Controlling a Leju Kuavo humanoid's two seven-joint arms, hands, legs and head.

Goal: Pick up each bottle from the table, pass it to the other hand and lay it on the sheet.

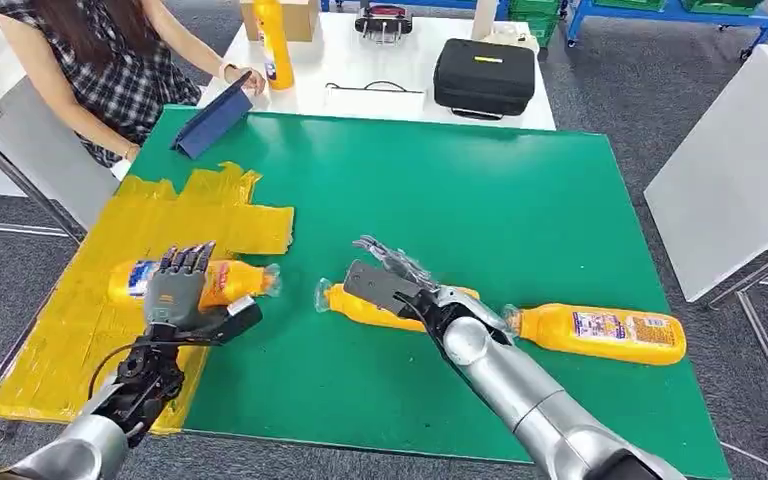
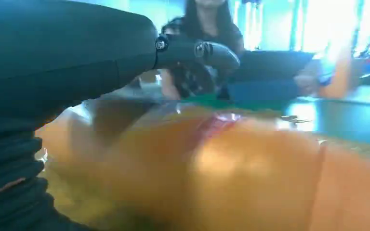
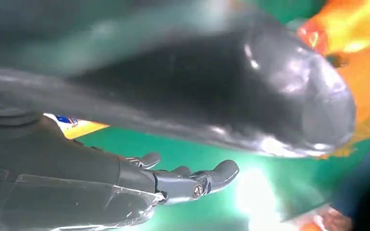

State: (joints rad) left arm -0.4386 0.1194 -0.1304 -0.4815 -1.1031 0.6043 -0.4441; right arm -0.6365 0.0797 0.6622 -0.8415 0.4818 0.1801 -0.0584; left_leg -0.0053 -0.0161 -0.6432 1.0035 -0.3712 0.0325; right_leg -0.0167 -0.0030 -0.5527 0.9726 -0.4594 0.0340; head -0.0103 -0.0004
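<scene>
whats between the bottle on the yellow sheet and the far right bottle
In the head view, a third bottle lies between the sheet bottle and the right one, with the right hand over it.

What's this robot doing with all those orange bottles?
It is moving bottles from the green table onto the yellow sheet. One bottle already lies on the sheet, with the left hand over it; whether it grips the bottle is unclear. The right hand sits over a second bottle lying on the green surface, and a third bottle lies beside the right arm. A person sits at the far corner.
</scene>
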